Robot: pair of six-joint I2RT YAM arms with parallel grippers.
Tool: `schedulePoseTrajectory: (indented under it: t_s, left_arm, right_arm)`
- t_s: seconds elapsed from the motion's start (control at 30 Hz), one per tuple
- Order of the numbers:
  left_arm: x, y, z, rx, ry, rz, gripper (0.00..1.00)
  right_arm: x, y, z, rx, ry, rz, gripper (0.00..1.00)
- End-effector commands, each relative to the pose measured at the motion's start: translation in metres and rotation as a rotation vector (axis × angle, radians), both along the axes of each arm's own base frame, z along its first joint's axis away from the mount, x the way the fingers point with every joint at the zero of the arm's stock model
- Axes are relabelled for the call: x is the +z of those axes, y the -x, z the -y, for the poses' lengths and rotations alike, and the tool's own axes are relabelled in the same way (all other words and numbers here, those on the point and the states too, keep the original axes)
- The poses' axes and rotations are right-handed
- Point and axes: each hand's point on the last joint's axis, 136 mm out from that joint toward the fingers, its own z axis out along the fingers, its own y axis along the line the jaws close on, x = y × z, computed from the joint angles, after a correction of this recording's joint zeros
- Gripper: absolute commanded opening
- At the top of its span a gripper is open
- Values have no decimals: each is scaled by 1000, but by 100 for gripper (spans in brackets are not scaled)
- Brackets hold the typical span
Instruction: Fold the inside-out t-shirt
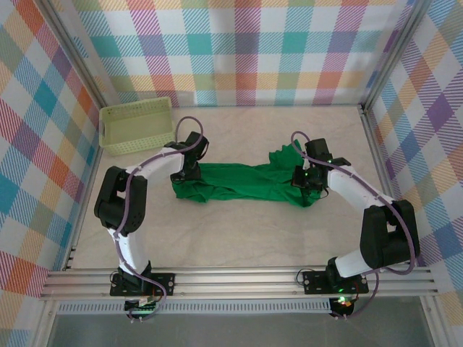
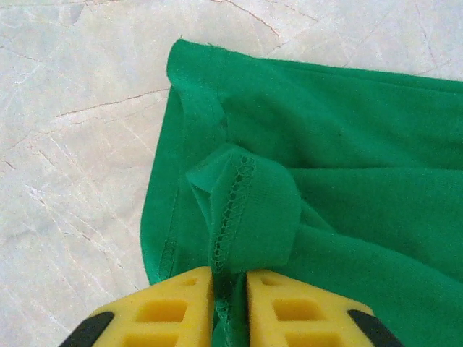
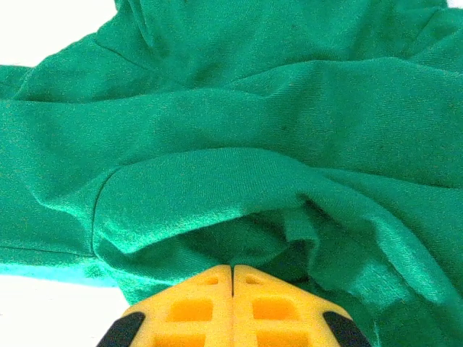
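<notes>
The left pincer (image 2: 230, 278) is closing on the seam edge of the t-shirt (image 1: 239, 184). The right pincer (image 3: 232, 271) is pressed together at the other, bunched end. Between them the t-shirt lies rumpled, with no neat fold yet, I think.

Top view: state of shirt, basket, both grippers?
shirt, not folded, bunched into a long strip
basket, upright, apart from shirt
left gripper, closing on shirt's hem
right gripper, shut, tips against shirt; grip unclear
</notes>
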Motion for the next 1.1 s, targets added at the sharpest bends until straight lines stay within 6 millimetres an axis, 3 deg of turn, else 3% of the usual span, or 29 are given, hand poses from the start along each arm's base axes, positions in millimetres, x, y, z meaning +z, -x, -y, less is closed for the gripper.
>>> schedulePoseTrajectory:
  t_s: [0.0,0.17,0.27,0.4,0.53,0.63,0.8,0.93,1.0,1.07]
  left_arm:
    - [9,0,1,9,44,36,14]
    - [22,-2,5,15,120,75,0]
    - [59,-4,2,23,184,163,0]
    - [137,0,-8,30,353,354,0]
    - [215,18,-23,26,519,559,0]
    - [275,39,-28,-20,649,719,0]
    - [349,83,-33,-91,757,950,0]
    - [370,105,-27,-168,803,1037,0]
    - [357,96,-27,-151,782,989,0]
    - [327,71,-34,-85,697,856,0]
  right_arm:
    - [4,2,3,9,17,8,0]
    - [24,0,-2,21,-9,33,0]
    - [60,1,-6,45,-41,80,0]
    - [139,6,1,43,-64,218,0]
    - [226,20,18,8,-80,391,0]
    - [297,42,34,-29,-69,546,0]
    - [390,88,61,-112,-25,805,0]
    - [422,113,69,-131,-28,913,0]
    - [421,109,67,-119,-24,909,0]
    - [413,97,68,-124,-1,873,0]
